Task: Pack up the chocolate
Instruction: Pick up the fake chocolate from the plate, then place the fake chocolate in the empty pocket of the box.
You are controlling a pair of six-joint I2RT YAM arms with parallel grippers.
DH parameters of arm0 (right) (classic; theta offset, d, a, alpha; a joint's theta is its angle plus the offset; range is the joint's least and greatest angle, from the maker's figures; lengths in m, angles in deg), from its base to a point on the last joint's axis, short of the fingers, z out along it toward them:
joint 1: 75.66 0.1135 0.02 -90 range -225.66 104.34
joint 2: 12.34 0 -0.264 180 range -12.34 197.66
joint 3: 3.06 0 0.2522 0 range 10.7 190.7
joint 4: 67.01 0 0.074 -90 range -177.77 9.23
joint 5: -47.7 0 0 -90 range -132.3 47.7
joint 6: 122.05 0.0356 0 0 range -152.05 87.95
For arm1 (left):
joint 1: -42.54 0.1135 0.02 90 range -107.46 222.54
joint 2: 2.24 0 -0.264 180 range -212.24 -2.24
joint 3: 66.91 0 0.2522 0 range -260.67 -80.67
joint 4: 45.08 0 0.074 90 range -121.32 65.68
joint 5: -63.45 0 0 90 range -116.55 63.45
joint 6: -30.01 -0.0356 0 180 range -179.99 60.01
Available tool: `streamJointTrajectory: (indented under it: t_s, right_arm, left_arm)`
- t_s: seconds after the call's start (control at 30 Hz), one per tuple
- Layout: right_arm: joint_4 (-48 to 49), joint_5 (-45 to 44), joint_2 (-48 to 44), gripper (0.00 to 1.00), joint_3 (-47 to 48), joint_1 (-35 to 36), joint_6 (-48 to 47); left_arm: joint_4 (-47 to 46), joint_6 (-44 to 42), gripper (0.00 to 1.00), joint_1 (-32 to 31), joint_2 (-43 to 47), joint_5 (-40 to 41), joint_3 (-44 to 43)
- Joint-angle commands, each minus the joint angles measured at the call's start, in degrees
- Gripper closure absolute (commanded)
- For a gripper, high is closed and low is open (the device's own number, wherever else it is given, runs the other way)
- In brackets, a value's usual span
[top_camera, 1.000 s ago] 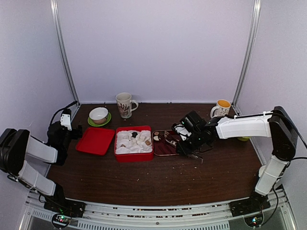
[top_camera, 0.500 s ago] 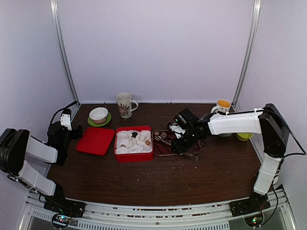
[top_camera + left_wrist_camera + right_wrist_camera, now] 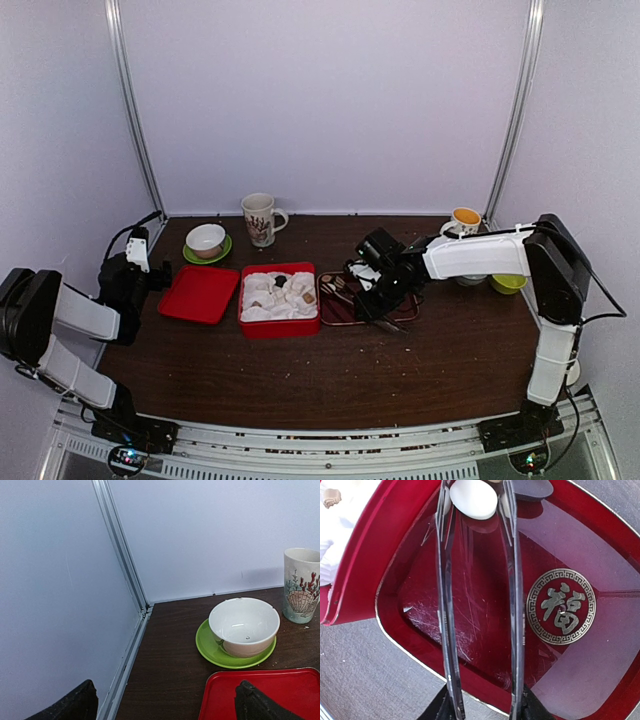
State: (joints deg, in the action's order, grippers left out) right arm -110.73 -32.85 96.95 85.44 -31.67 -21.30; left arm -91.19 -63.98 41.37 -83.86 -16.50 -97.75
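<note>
**Near row, left edge of the surface (image 3: 330, 380).** The left claw (image 3: 170, 705) hangs idle just beside the red lid (image 3: 199, 293). Its fingers are spread wide apart and nothing lies between them.

**Middle of the surface.** The red box (image 3: 279, 327) lies to the right of the lid and holds a white insert (image 3: 258, 312). Several pieces of the chocolate (image 3: 309, 297) sit in the insert. Just beside the box, on its right, lies the dark red tray (image 3: 410, 595). Over the tray, the right claw (image 3: 488, 706) is clamped on clear tongs (image 3: 445, 605). The tong tips are still apart around one cream-white piece (image 3: 473, 497) at the end of the tray nearest the box. The piece is not yet lifted off the tray.

**Far edge.** A white bowl (image 3: 244, 625) on a green saucer (image 3: 210, 650) and a shell-printed mug (image 3: 302, 585) stand toward the far left corner. A yellow cup (image 3: 464, 225) stands toward the far right corner.

**Hazards (judged).**
- The piece is rounded and will be held only at the slick tong tips. A slackened clamp or a quick swing would probably drop it on the surface between tray and box.
- A low carry could snag the tips on the wall of the box.
- Squeezing too hard may squirt the piece out sideways.
</note>
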Motion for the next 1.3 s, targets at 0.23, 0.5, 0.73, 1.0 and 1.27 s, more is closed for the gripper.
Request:
streamJointTrajectory:
  t_s: [0.23,0.5,0.73,1.0,1.27]
  right_arm:
    - [2.07,0.31,-3.46,0.7,-0.38,-0.09,0.09]
    - [4.16,-0.05,-7.57,0.71,-3.28,-0.12,-0.02]
    - [5.09,0.02,-10.77,0.72,-5.42,-0.1,-0.23]
    - [8.19,1.66,-15.67,0.73,-9.43,-0.13,-0.79]
    - [9.95,3.26,-17.85,0.73,-10.34,0.04,-1.16]
  left_arm:
    - [-1.78,-0.32,0.02,0.38,0.06,-0.55,-0.06]
    - [-1.82,-0.32,0.02,0.45,0.11,-0.55,-0.05]
    - [-1.82,-0.31,0.02,0.4,0.06,-0.55,0.0]
    - [-1.8,-0.31,0.02,0.42,0.02,-0.58,-0.04]
    - [-1.74,-0.32,0.02,0.4,0.06,-0.57,-0.05]
